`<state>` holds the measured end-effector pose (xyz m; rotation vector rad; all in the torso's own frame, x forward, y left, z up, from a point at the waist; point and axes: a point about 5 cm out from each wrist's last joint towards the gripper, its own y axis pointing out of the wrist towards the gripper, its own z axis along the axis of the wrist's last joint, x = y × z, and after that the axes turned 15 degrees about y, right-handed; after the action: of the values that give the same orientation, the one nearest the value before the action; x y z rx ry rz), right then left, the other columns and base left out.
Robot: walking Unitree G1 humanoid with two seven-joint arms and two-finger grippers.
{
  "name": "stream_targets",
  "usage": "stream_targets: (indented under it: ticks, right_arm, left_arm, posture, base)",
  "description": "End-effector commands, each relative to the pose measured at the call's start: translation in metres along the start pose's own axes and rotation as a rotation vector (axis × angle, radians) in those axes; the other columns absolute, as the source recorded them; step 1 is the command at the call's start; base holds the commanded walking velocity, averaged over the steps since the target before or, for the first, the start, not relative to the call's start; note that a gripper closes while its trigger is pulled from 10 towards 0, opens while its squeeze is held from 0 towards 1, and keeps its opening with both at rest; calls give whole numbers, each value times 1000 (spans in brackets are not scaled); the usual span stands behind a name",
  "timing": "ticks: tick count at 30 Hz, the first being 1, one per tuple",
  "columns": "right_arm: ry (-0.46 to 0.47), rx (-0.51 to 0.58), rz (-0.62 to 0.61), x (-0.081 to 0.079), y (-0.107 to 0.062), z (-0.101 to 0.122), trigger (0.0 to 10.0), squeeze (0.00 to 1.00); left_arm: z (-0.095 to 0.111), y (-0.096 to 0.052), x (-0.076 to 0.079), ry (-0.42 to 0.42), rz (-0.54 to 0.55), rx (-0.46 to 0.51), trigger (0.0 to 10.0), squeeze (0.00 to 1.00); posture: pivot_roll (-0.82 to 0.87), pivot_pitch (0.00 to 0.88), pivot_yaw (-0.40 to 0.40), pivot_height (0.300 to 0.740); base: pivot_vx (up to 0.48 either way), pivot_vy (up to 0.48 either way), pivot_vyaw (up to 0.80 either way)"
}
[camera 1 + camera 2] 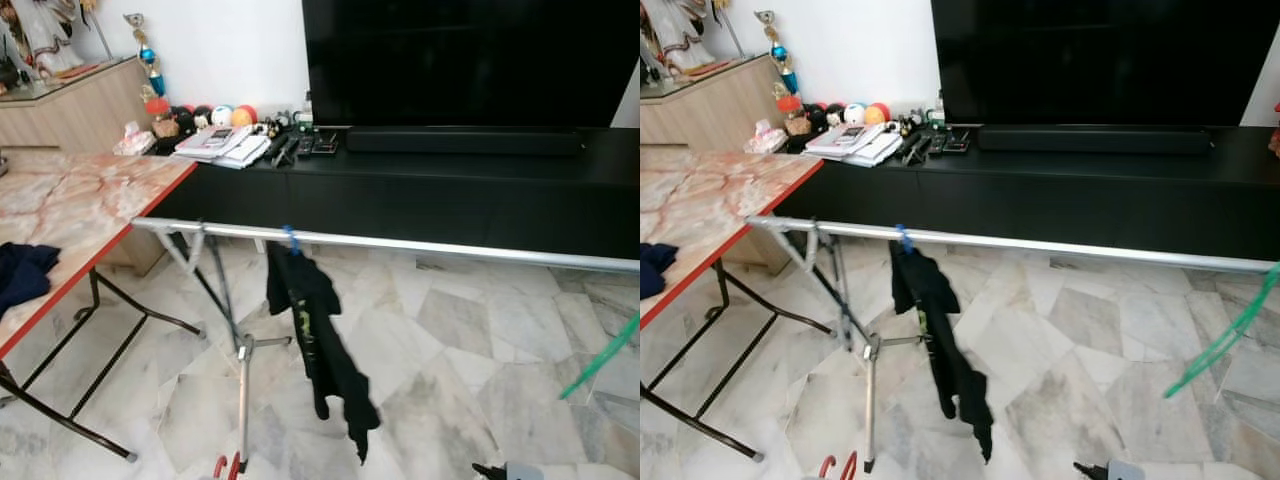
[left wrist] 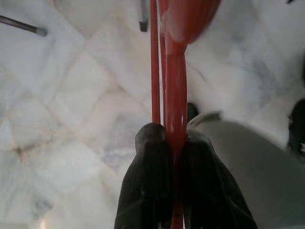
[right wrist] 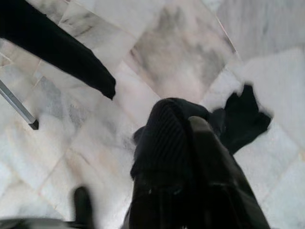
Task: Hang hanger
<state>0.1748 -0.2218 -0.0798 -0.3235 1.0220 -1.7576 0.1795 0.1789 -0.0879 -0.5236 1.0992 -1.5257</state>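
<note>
Red plastic, smooth and glossy, runs between the ribbed black fingers (image 2: 147, 186) of the left gripper (image 2: 174, 143), which are clamped on a thin red hanger (image 2: 174, 81) low over the veined marble floor (image 1: 450, 340). The right gripper (image 3: 183, 124) hangs over the same floor with its fingers pressed together on a black cloth. Ahead, a silver rail (image 1: 420, 243) spans the room on a folding stand (image 1: 240, 350); a limp black garment (image 1: 315, 330) droops from a blue peg, leaving the middle of the rail bare. A green hanger (image 1: 1225, 335) hangs at the right end. Beyond stands a long black cabinet (image 1: 450, 190)
</note>
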Motion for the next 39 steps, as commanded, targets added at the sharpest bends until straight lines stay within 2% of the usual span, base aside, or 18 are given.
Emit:
stream_targets:
  ticks: [1, 9, 23, 32, 39]
  right_arm:
    - [10, -8, 18, -6, 0, -5, 10000, 0]
    - [22, -8, 15, -5, 0, -6, 10000, 0]
    - [28, -8, 17, -5, 0, -7, 10000, 0]
    - [30, -6, 15, -6, 0, -7, 10000, 0]
    - [34, 0, 18, -6, -1, -7, 10000, 0]
  left_arm:
    - [-12, -1, -6, 1, 8, -44, 10000, 0]
    - [-13, -2, -5, 24, 3, -37, 10000, 0]
    - [-13, -2, -4, 39, -9, -32, 10000, 0]
    - [-14, -2, -4, 37, -15, -33, 10000, 0]
    - [-14, -2, -5, 37, -17, -32, 10000, 0]
  posture:
    - [-45, 25, 60, 740]
    - [-42, 27, 61, 740]
    - [-43, 29, 62, 740]
    - [-43, 27, 64, 740]
    - [-44, 23, 66, 740]
  base:
    - [0, 461, 0]
    - [0, 92, 0]
    - [0, 0, -775]
    - [0, 0, 0]
    - [-326, 0, 0]
